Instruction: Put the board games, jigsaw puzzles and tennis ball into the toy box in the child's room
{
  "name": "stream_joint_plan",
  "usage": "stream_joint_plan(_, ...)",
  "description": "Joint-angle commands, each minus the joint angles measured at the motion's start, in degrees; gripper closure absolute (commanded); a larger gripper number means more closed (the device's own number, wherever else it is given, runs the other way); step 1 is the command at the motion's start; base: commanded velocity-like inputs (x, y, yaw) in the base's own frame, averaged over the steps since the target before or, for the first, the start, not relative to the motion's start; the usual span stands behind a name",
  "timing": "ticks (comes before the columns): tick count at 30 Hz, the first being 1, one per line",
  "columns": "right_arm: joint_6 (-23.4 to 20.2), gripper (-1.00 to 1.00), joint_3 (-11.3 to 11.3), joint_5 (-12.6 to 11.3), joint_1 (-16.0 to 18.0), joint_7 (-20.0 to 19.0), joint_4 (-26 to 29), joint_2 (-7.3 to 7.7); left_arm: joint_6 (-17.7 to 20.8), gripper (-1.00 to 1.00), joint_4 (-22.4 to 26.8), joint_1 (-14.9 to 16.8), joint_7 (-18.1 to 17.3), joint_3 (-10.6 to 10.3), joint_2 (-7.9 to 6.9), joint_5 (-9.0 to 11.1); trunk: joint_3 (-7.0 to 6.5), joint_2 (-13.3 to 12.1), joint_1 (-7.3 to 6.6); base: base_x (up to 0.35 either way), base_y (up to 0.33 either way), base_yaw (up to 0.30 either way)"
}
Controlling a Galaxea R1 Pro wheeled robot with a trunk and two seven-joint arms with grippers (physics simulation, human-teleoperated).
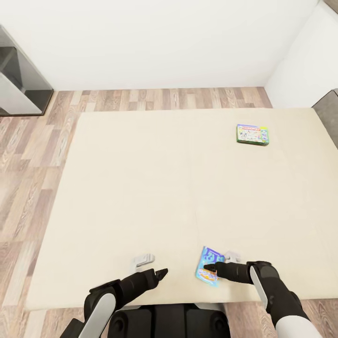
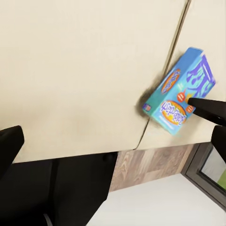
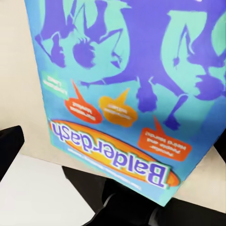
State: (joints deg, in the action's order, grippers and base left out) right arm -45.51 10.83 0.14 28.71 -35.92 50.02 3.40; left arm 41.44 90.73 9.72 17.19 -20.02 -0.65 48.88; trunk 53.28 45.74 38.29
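A small blue board game (image 1: 209,265) lies near the front edge of the bed (image 1: 141,188). My right gripper (image 1: 209,269) is open over it, and in the left wrist view one of its fingertips (image 2: 192,100) touches the printed lid. The blue box (image 2: 181,92) looks tilted, with a dark shadow under one edge. It sits close under the right gripper (image 3: 115,141), whose fingers stand wide apart. A green-edged Monopoly board game (image 1: 252,134) lies flat at the bed's far right. My left gripper (image 1: 162,273) hovers open beside the blue box, holding nothing.
Wood-plank floor (image 1: 28,155) runs along the bed's left and far sides. A dark grey furniture side (image 1: 21,80) stands at the far left against the white wall. A grey upholstered part (image 1: 328,112) borders the bed at the right. My base is at the bed's near edge.
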Motion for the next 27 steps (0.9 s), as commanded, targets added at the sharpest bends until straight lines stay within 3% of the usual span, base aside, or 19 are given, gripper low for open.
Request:
stream_joint_plan(1, -0.5, -1.0, 0.2, -0.1, 0.0, -0.2, 0.1, -0.03, 0.0, -1.0, 0.1, 0.0, 0.6, -0.1, -0.05, 0.6, 0.03, 0.0, 0.01, 0.0, 0.288, 0.0)
stream_joint_plan(17, -0.5, -1.0, 0.2, -0.1, 0.0, -0.2, 0.1, -0.03, 0.0, -1.0, 0.1, 0.0, 0.6, -0.1, -0.04, 0.6, 0.03, 0.0, 0.01, 0.0, 0.285, 0.0)
stream_joint_plan(27, -0.5, -1.0, 0.2, -0.1, 0.0, -0.2, 0.1, -0.01, 0.0, -1.0, 0.1, 0.0, 0.6, -0.1, -0.05, 0.6, 0.03, 0.0, 0.01, 0.0, 0.12, 0.0)
